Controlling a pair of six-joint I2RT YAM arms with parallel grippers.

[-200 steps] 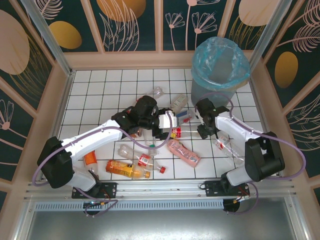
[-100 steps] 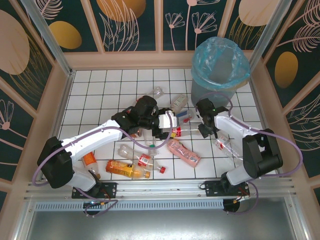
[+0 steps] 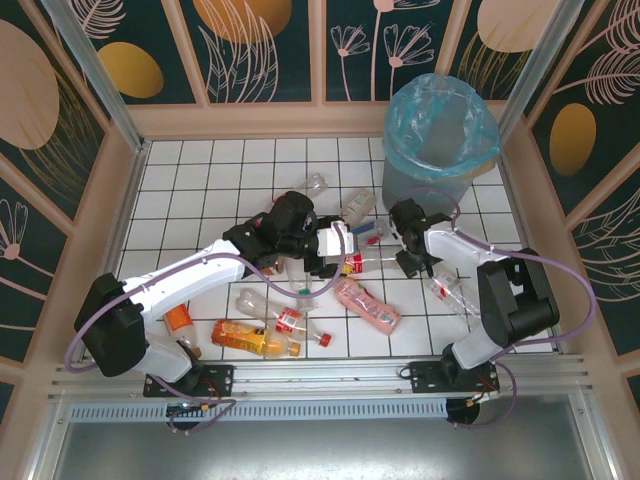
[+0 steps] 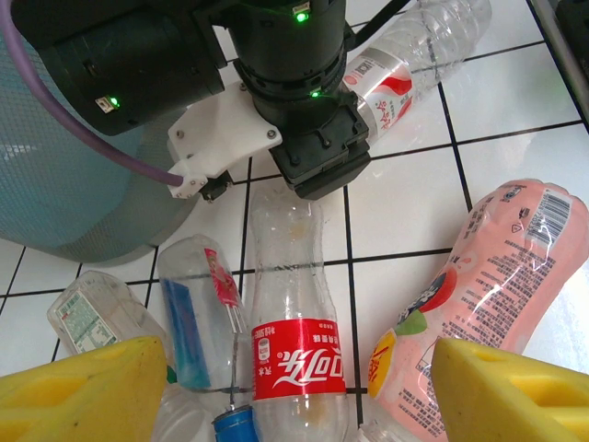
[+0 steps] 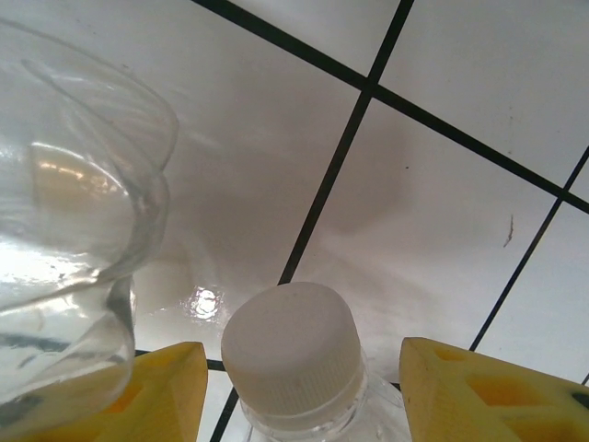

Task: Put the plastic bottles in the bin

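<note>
From where I stand, the white tiled counter (image 3: 200, 190) carries the grey bin (image 3: 405, 182), a blue bag over its rim, and everything else sits on the near side of that bin. The right gripper (image 3: 408, 262) points down close to the bin's foot with its jaws spread. The left gripper (image 4: 294, 396) hangs a little further from the bin, jaws wide apart. The plastic bottles (image 3: 290, 322) lie scattered on the tiles, outside the bin. A pink bottle (image 3: 366, 306) lies near the bin, and an orange bottle (image 3: 250, 338) lies well away from it. A clear red-labelled bottle (image 4: 296, 359) lies beyond and well below the left jaws, untouched by either pad. Smallest, a white cap (image 5: 290, 354) stands between the right jaws with a gap on each side.
</note>
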